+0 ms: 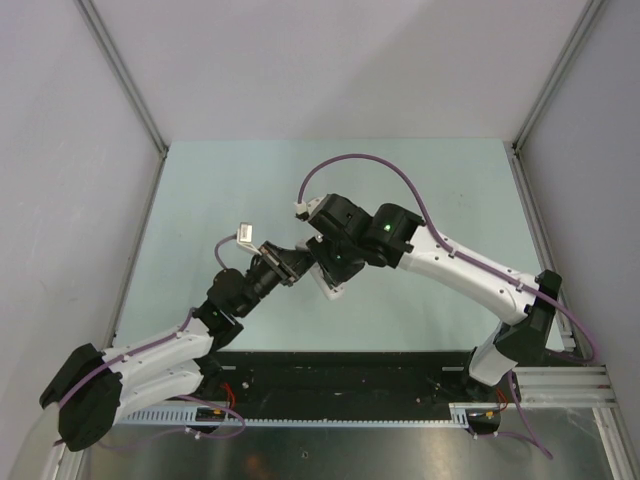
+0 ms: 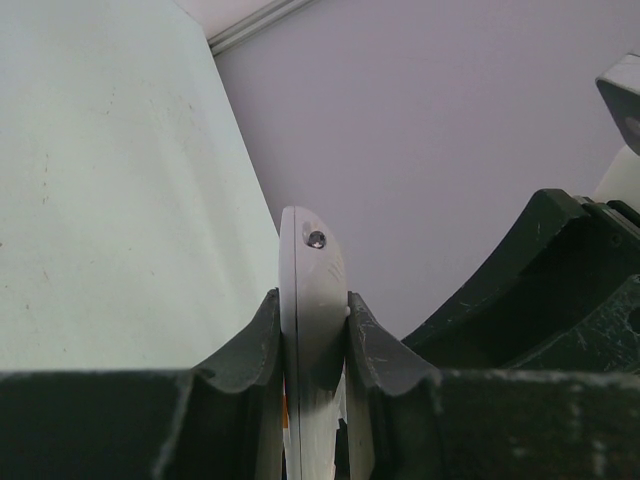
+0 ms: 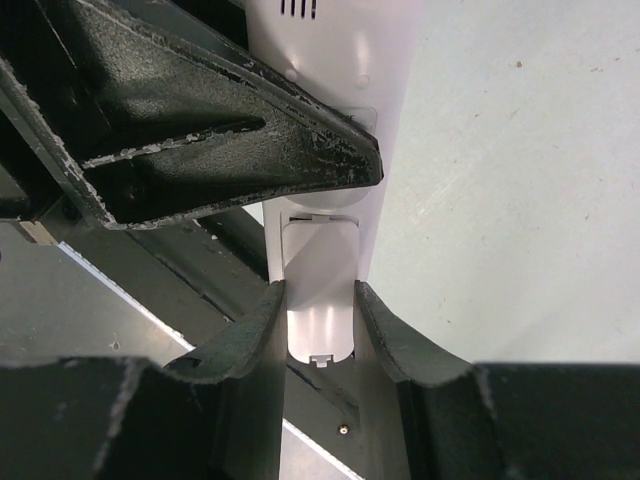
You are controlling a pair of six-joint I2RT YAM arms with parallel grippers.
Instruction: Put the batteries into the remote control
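The white remote control (image 1: 328, 286) hangs above the middle of the table, held between both arms. My left gripper (image 1: 297, 262) is shut on it edgewise; in the left wrist view the thin white body (image 2: 312, 270) is pinched between the two fingers (image 2: 313, 320). My right gripper (image 3: 317, 320) is shut across the remote's back end, its fingers pressed against both sides of the battery cover (image 3: 320, 290), whose small tab points toward the camera. The left gripper's black finger (image 3: 230, 130) crosses the remote (image 3: 340, 50) higher up. The batteries are out of view.
The pale green table (image 1: 230, 190) is walled on three sides by grey panels. A black rail (image 1: 340, 385) with the arm bases runs along the near edge, with a metal plate (image 1: 330, 450) in front of it. The right arm's purple cable (image 1: 370, 160) arcs above the grippers.
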